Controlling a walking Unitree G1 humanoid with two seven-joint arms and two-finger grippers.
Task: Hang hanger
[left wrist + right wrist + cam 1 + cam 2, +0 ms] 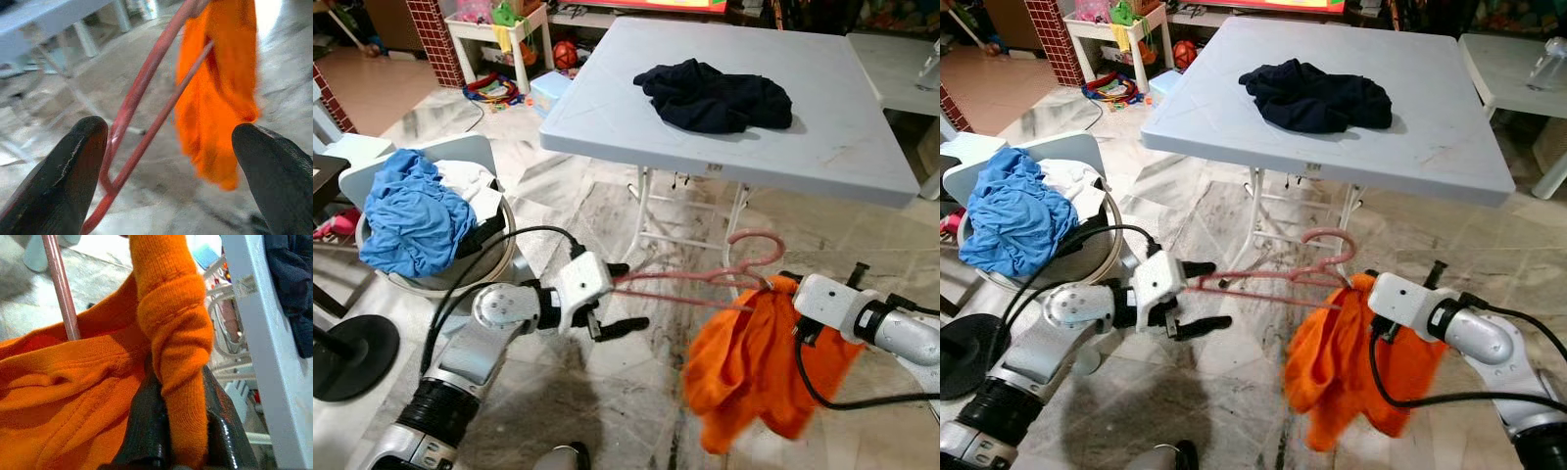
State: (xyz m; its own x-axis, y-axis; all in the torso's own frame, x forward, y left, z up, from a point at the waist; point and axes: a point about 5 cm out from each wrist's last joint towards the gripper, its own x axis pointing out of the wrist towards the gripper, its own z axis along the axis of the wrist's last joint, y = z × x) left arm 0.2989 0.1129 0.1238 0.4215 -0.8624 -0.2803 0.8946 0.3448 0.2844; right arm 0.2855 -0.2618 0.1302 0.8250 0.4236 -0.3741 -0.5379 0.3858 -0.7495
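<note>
- Pink hanger (705, 279): we see it held level in mid-frame of the left eye view, hook curling upward just below the table's near edge, its far shoulder inside the orange garment (749, 367).
- Orange garment: it droops from the hanger's right end toward the floor, lower right of centre; only one shoulder of the hanger appears threaded, so we judge the dressing step unfinished.
- Left gripper (619, 297): lower left of centre, its fingers spread wide. In the left wrist view the hanger's end bend (110, 183) lies against one finger (63, 181), the other standing well clear; we cannot tell how firmly the frame is borne.
- Right gripper (178, 431): lower right, its fingers closed on a rolled fold of the orange garment, beside the hanger's bar.
- Step in hand, as we judge it: drawing the garment over the hanger, ahead of any hanging.
- Next move, in our judgement: steady the free end, then pull the collar across toward the hook.
- Surroundings: grey folding table (842, 147) in the upper half, bearing a dark garment (715, 95); a laundry basket (504, 245) with blue cloth (411, 220) at left; marbled floor (636, 392) beneath.
</note>
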